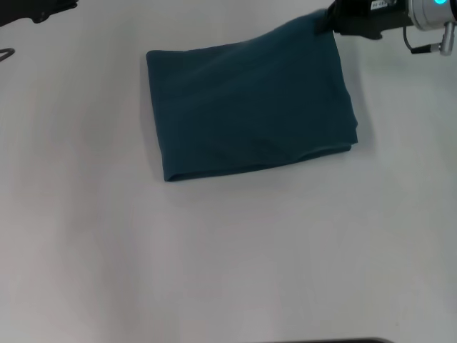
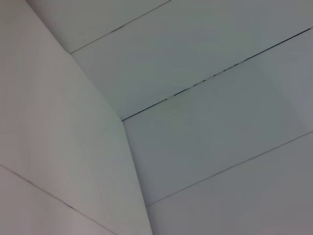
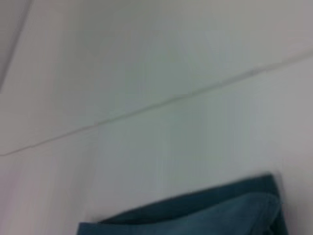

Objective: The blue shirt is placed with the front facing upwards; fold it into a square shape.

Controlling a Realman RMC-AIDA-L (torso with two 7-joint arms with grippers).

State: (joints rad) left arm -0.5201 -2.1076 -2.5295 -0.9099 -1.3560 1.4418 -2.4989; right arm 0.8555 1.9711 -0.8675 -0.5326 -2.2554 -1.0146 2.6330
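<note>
A plain white surface (image 1: pixel 228 271) fills the head view; the left wrist view shows pale panelled walls (image 2: pixel 205 147) with thin dark seams.

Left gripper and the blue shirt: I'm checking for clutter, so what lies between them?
Only bare white table in the head view, between the left gripper at the far left corner and the folded blue shirt.

My blue shirt (image 1: pixel 250 107) lies folded into a plain teal rectangle on the table, far right corner lifted
</note>
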